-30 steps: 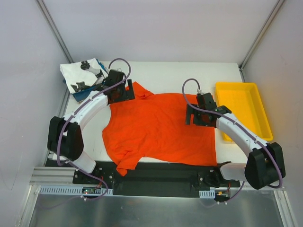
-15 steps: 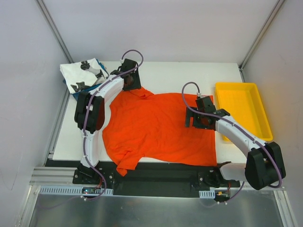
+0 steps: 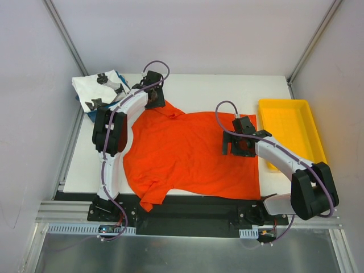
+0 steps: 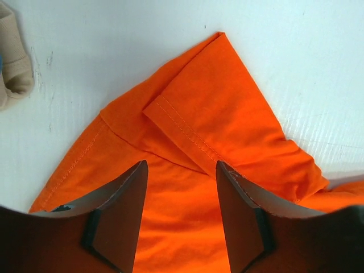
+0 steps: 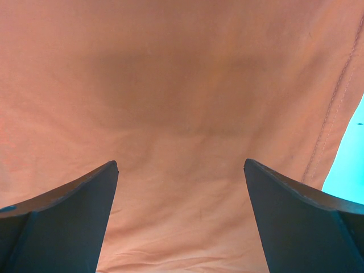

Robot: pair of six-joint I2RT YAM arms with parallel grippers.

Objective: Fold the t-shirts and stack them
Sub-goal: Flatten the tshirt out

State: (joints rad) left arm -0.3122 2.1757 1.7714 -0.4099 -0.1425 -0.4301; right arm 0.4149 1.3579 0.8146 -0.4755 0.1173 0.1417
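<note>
The left gripper [image 3: 154, 99] [image 4: 181, 166] is seen with its jaws partly apart, a gap of orange cloth showing between the fingers [image 4: 122, 210]. It is set low over the far-left sleeve of the orange-red tee [image 3: 187, 153] [image 4: 222, 119], not far from the table's far edge. Whether the fingertips press on the cloth cannot be told. Just beyond the jaws, the sleeve is seen doubled over on itself, its stitched hem lying slantwise and its tip pointing at the far edge. To the left in the wrist view, a rolled edge of the tan tee [image 4: 14, 62] is seen on the white table [image 3: 227, 91] [image 4: 114, 40].

The right gripper [image 3: 234, 144] [image 5: 181, 166] is held wide open above the right part of the same tee, and nothing is gripped. Smooth cloth [image 5: 182, 85] is seen under it, with a stitched hem and a strip of table at the right.

The tee is spread flat over the middle of the table, its near-left sleeve reaching past the near edge. At the far-left corner, a white tee with black prints [image 3: 98, 90] is piled on a blue tee [image 3: 95, 116]. A yellow tray [image 3: 296, 128] is placed along the right edge, apart from the cloth.
</note>
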